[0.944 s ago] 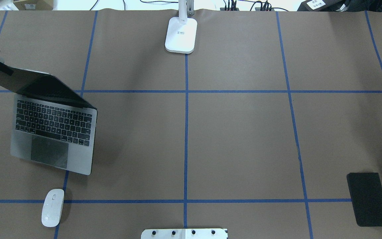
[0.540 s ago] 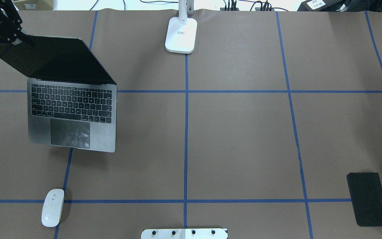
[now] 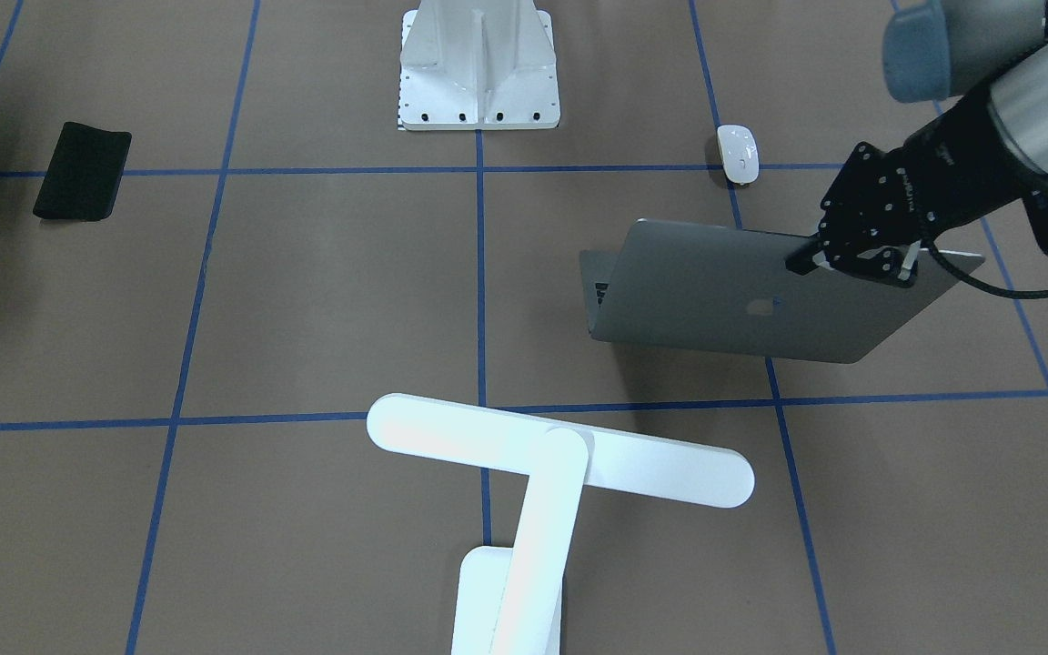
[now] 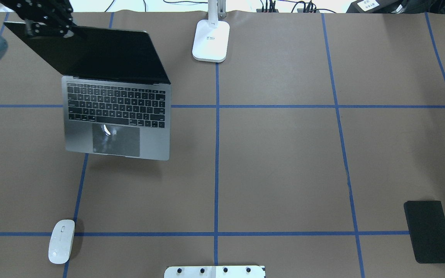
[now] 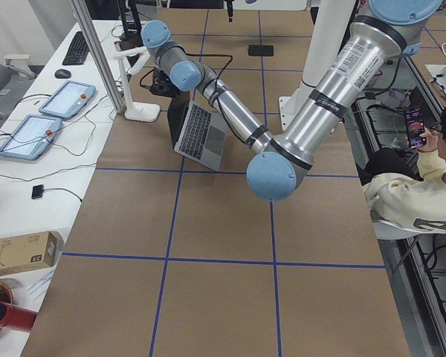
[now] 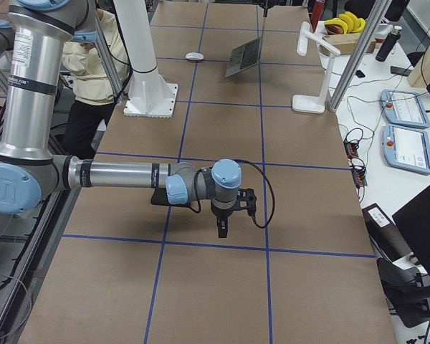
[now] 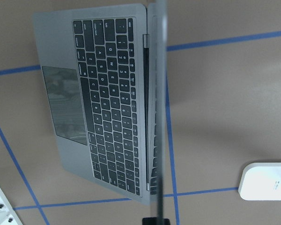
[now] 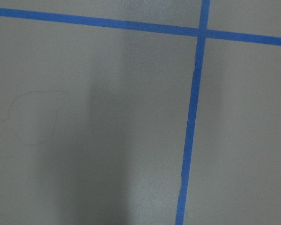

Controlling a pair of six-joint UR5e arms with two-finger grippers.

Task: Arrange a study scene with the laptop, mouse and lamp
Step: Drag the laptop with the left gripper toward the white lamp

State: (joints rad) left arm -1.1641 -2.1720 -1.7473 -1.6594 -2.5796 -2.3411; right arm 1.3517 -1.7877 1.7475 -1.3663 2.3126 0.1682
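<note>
On the brown table (image 4: 284,154) we take the lamp (image 3: 560,464), standing at the middle of the far edge, as our marker. The laptop (image 4: 118,116) is open, screen dark, and sits near the lamp's base on the robot's left and a little toward the robot. The left claw (image 3: 856,264) is clamped on the top edge of its lid, and the shadow below it suggests to us that it is held slightly off the table, not yet set down. The lamp itself stands upright with its bar head reaching over the table. The right claw (image 6: 223,228) hangs over bare table well away from the lamp, and we cannot tell whether it is open or closed. A black pad (image 4: 429,231) lies far from the lamp on the robot's right. The mouse (image 4: 61,241) lies well apart from the lamp, near the robot's edge on the left. We judge the task is early: the laptop needs placing, and the mouse must then be brought beside it.
</note>
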